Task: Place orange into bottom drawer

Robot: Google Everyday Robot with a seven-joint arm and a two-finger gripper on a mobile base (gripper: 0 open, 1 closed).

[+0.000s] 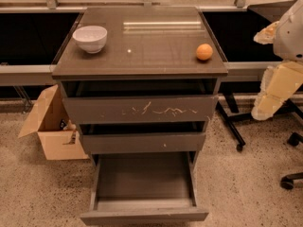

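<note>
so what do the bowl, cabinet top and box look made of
The bowl looks like white glazed ceramic, going by its smooth sheen. The cabinet top is dark and glossy, perhaps glass or laminate, since it mirrors light streaks. The box is matte brown cardboard with open flaps. The gripper hangs right of the cabinet.

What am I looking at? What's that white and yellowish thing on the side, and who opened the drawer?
The pictures are from one camera looking down at a small cabinet. The white and cream shape at the right edge is a robot's arm. Its gripper, the part that grabs things, hangs high beside the cabinet. On top sit a white bowl and an orange. Nothing holds the orange; it just lies there. The bottom drawer is pulled open, but the pictures don't show who opened it. A cardboard box stands on the floor to the left.
</note>
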